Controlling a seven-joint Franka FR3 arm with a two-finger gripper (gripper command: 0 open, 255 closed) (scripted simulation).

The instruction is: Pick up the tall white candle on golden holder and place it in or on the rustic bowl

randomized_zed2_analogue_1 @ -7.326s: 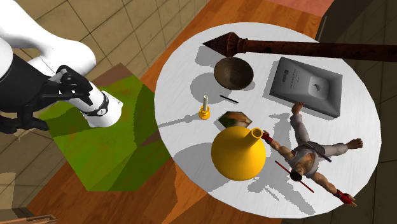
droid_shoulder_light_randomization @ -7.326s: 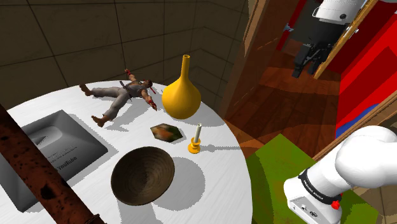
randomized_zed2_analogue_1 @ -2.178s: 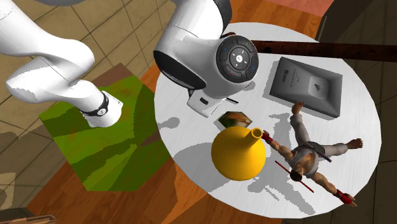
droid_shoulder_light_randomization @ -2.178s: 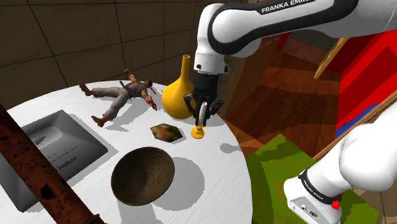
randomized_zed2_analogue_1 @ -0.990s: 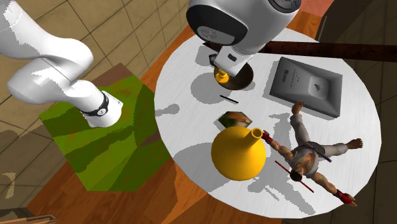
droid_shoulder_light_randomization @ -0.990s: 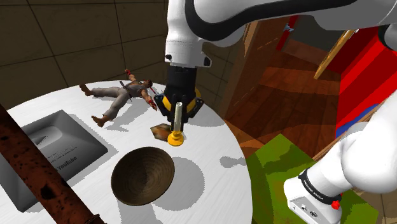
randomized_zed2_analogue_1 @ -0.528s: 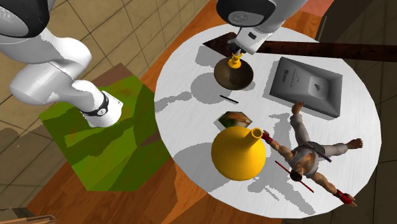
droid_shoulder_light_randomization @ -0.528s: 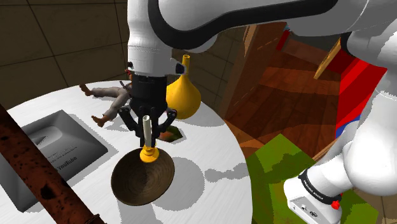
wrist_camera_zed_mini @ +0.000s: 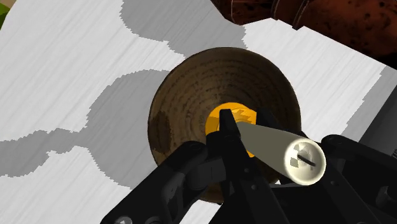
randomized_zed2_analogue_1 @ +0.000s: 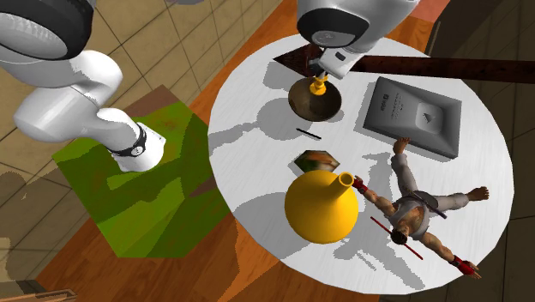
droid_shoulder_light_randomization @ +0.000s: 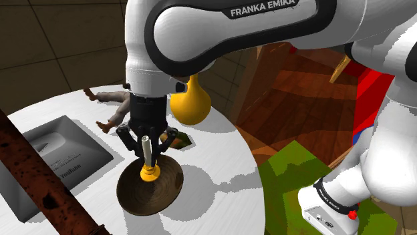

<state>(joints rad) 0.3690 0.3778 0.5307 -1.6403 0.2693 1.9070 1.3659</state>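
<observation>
The tall white candle (droid_shoulder_light_randomization: 145, 149) on its golden holder (droid_shoulder_light_randomization: 150, 175) hangs upright over the middle of the dark brown rustic bowl (droid_shoulder_light_randomization: 131, 196). My gripper (droid_shoulder_light_randomization: 146, 148) is shut on the candle's stem. In the wrist view the black fingers (wrist_camera_zed_mini: 226, 136) clasp the candle (wrist_camera_zed_mini: 270, 144), with the golden holder (wrist_camera_zed_mini: 238, 119) centred over the bowl (wrist_camera_zed_mini: 191, 95) below. From the second exterior view the holder (randomized_zed2_analogue_1: 319, 84) sits just above the bowl (randomized_zed2_analogue_1: 305, 103). Whether the holder touches the bowl's floor I cannot tell.
On the round white table (droid_shoulder_light_randomization: 220, 167) stand a yellow long-necked vase (droid_shoulder_light_randomization: 192, 104), a lying figurine (randomized_zed2_analogue_1: 416, 210), a grey box (droid_shoulder_light_randomization: 53, 153) and a small hexagonal piece (randomized_zed2_analogue_1: 317, 160). A rusty brown pole (droid_shoulder_light_randomization: 40, 190) crosses beside the bowl. The green-topped stand (droid_shoulder_light_randomization: 294, 180) lies at the lower right.
The gripper has carried the candle from beside the vase to over the bowl, and in the last half second lowered it toward the bowl's centre. Its grip has stayed shut.
</observation>
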